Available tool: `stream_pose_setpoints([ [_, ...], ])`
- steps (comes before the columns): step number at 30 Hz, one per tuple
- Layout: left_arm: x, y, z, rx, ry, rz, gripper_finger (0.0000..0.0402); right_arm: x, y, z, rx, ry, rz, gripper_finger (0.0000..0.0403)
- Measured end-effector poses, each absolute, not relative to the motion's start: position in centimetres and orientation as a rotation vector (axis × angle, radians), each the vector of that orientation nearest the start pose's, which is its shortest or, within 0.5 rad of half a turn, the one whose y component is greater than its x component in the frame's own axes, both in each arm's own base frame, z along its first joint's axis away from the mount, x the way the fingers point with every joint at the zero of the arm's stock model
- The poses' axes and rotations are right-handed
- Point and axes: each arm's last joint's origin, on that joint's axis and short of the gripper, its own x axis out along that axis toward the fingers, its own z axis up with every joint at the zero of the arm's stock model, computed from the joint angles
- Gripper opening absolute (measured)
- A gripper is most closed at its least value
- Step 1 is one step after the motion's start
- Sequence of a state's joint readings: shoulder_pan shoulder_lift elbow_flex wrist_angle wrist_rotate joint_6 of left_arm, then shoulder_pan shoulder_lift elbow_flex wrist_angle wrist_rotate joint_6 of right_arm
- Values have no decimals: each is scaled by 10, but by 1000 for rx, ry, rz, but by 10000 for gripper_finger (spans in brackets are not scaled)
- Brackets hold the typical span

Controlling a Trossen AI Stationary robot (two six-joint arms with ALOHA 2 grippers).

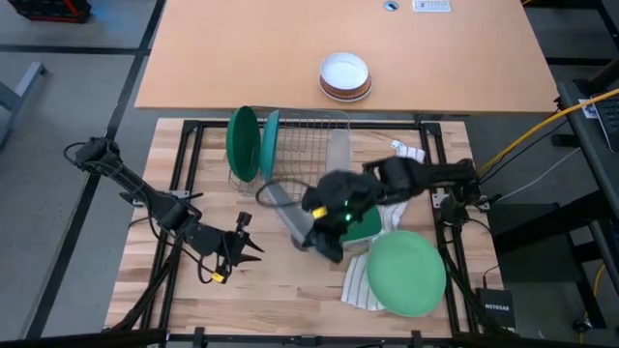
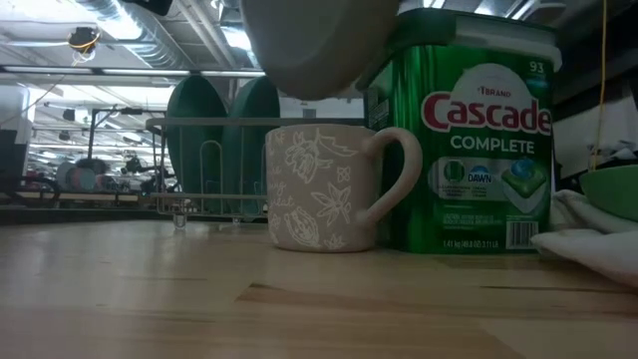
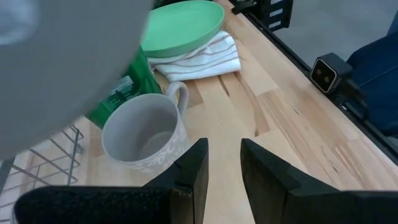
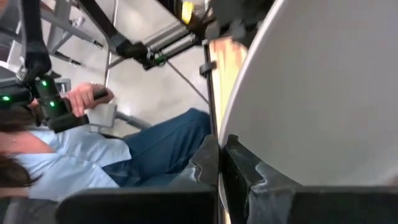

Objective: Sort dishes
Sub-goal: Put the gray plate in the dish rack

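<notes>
My right gripper (image 4: 221, 146) is shut on the grey plate (image 4: 323, 93) and holds it in the air over the middle of the table (image 1: 282, 208), above the grey mug (image 2: 319, 189). In the wire rack (image 1: 309, 135), a dark green plate (image 1: 242, 143) and a teal plate (image 1: 270, 145) stand on edge. The light green plate (image 1: 406, 273) lies on a striped towel (image 1: 363, 280) at the near right. My left gripper (image 1: 242, 246) hovers open at the near left, pointing toward the mug (image 3: 146, 134), with nothing between its fingers (image 3: 196, 168). My right gripper pinches the grey plate's rim (image 4: 231, 134) between its two fingers, one on each face. The fingers come from the table's right side, slanting down. The plate is lifted clear and tilted steeply, close to on edge (image 1: 290, 217).
A green Cascade tub (image 2: 469, 140) stands right behind the mug, beside the towel. A white bowl with a brown rim (image 1: 345, 75) sits on the far table beyond the rack. A person in a light blue shirt (image 4: 81, 168) shows beyond the table's edge.
</notes>
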State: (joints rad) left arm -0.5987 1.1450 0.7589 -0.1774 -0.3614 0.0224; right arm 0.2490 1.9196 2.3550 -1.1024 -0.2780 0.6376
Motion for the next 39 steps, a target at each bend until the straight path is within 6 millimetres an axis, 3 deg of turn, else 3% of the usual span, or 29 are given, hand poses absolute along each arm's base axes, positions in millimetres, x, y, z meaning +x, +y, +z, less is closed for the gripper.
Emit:
stream_pose_setpoints([
  [18, 205, -127, 257, 230, 502, -222, 84, 326, 11, 502, 310, 534, 156, 5],
  [29, 205, -127, 257, 156, 510, -202, 84, 323, -52, 499, 223, 514, 50, 5],
  [39, 205, -127, 257, 67, 514, -164, 84, 307, -99, 496, 219, 527, 109, 5],
])
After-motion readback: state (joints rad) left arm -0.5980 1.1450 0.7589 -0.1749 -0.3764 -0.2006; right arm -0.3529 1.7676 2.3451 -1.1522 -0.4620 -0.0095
